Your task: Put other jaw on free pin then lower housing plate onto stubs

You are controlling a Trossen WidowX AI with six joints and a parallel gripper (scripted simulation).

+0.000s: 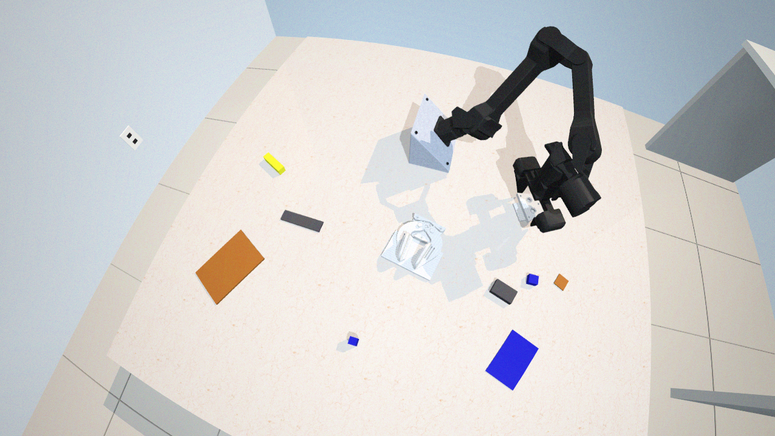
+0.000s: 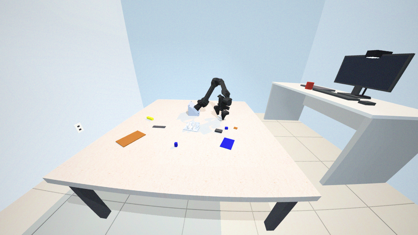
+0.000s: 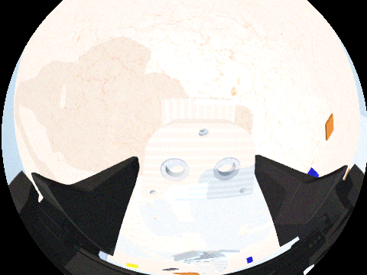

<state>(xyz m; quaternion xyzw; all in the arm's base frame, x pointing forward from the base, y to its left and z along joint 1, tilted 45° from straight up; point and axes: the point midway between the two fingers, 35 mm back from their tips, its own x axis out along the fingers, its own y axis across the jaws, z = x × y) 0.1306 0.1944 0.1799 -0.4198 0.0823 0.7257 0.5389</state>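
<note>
The white housing plate (image 1: 524,212) (image 2: 219,118) (image 3: 199,149), with two round holes and a ribbed grip edge, is at the table's right-hand side in the top view. My gripper (image 1: 527,207) (image 2: 220,117) (image 3: 198,162) is open and empty. Its fingertips are low, one on either side of the housing plate, with gaps visible in the wrist view. The white base (image 1: 391,254) (image 2: 187,129) lies mid-table, apart from the plate. Two white jaws (image 1: 402,246) (image 1: 424,257) are on it; their seating on the pins and any tooth mesh are too small to tell.
The arm's wedge-shaped mount (image 1: 428,154) (image 2: 192,111) stands behind the base. A dark block (image 1: 503,291), a blue cube (image 1: 531,280) and an orange tile (image 1: 561,281) lie in front of the gripper. A dark bar (image 1: 301,221) and an orange panel (image 1: 230,266) lie left.
</note>
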